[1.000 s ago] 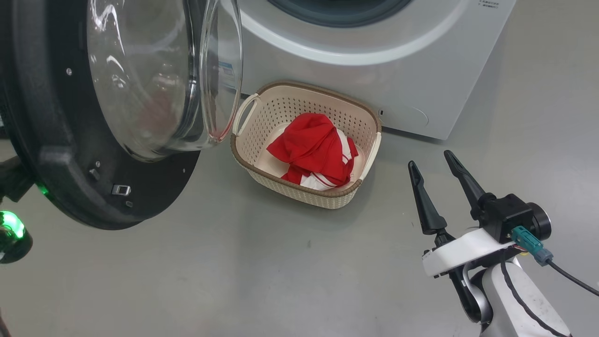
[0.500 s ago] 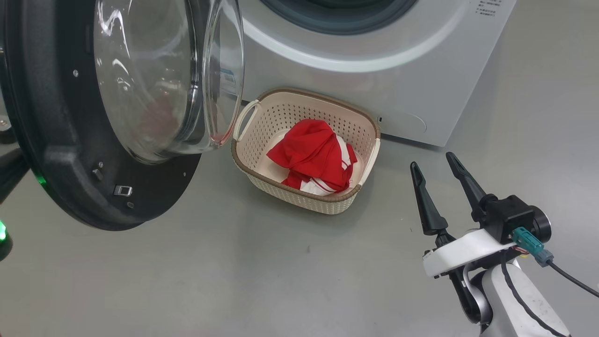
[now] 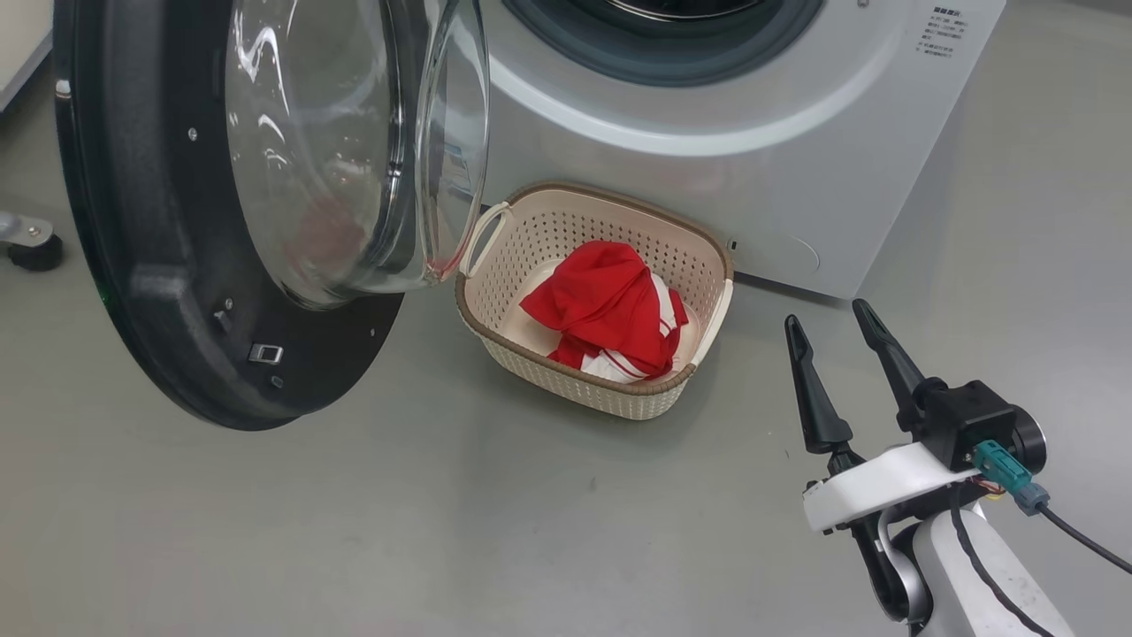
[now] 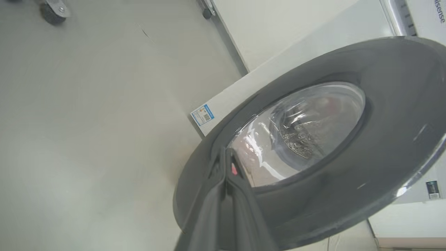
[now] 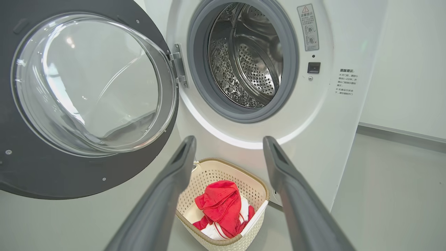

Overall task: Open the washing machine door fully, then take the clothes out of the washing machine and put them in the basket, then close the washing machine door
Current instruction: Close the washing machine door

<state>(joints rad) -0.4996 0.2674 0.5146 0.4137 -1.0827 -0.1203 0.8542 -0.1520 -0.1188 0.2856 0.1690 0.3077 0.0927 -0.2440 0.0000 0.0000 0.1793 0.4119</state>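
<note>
The washing machine door stands swung out on the left, its black rim and glass bowl facing me. Behind it, the washing machine shows an empty steel drum. Red clothes with white stripes lie in the cream basket on the floor, against the machine's front. My right gripper is open and empty, low and to the right of the basket; the basket and clothes show between its fingers. My left gripper is shut, its tips at the door's outer rim by the glass.
Grey floor spreads in front of the machine and basket. A caster wheel stands at the far left behind the door. A blue sticker is on the machine's side, and a pale wall rises beyond.
The head camera has shifted, and the machine's opening shows more. The door has swung a little toward the machine. The green-lit left arm has left the head view. The right gripper stays open.
</note>
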